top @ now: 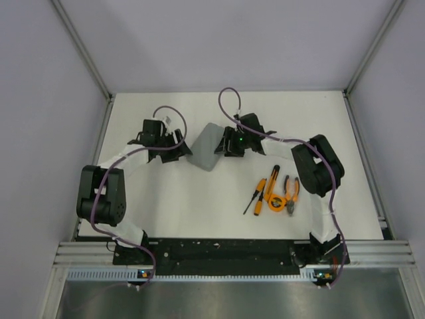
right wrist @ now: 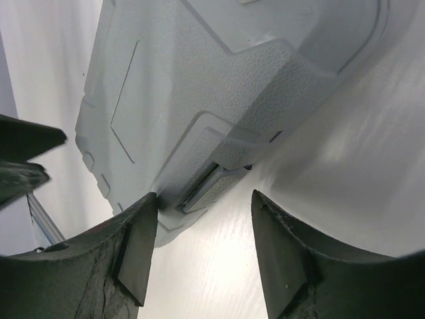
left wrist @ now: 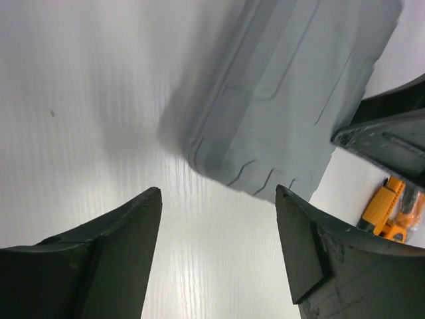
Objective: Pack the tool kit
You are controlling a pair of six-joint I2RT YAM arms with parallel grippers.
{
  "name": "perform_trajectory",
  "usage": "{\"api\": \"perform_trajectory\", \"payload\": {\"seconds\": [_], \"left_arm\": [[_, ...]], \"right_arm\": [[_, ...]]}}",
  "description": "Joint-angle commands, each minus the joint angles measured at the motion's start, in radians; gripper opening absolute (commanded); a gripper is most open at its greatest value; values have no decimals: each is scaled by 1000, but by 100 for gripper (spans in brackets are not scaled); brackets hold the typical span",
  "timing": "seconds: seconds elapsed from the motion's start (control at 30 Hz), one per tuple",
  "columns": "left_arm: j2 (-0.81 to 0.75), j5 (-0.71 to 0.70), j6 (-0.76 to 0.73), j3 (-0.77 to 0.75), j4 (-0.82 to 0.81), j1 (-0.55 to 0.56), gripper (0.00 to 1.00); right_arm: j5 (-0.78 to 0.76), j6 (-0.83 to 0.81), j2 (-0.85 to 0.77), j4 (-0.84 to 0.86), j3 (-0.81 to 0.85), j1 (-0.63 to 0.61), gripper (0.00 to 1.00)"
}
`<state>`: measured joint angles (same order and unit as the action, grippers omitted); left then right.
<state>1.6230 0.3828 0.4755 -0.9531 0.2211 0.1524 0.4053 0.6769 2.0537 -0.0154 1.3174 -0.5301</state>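
Your left gripper [left wrist: 218, 193] shows its two dark fingers spread wide in its wrist view, with nothing between them but the white table top [left wrist: 86, 100]. Just beyond their tips lies the small flat grey plastic case with rounded corners [left wrist: 285, 100], its lid shut. The fingers are close to its near corner but not touching it.

Your right gripper [right wrist: 204, 196] is also spread and holds nothing. The case's moulded latch tab [right wrist: 209, 187] sits in the gap between its fingers. One fingertip [right wrist: 143, 226] is right at the case's edge; you cannot tell from this view whether it touches.

From above, the case [top: 207, 146] rests toward the far middle of the table [top: 199, 199], with the left gripper [top: 178, 147] on one side and the right gripper [top: 226, 143] on the other.

Outside the case, well apart on your right, the orange-and-black tools lie close together:
- a utility knife [top: 273, 179]
- a thin screwdriver [top: 253, 201]
- a round tape measure [top: 277, 202]
- pliers [top: 291, 193]
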Motion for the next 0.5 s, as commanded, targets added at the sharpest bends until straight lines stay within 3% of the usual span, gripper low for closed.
{"api": "perform_trajectory", "payload": {"seconds": [0.0, 0.17, 0.33, 0.47], "left_arm": [[-8, -58, -86, -134, -51, 1, 75], [180, 37, -98, -240, -100, 1, 76], [279, 91, -41, -276, -97, 1, 75], [270, 137, -26, -222, -103, 1, 72]], "right_arm": [[-98, -50, -29, -63, 19, -7, 58], [-140, -63, -40, -54, 49, -7, 70], [-82, -56, 29, -70, 141, -7, 69], [-23, -48, 74, -70, 154, -7, 61]]}}
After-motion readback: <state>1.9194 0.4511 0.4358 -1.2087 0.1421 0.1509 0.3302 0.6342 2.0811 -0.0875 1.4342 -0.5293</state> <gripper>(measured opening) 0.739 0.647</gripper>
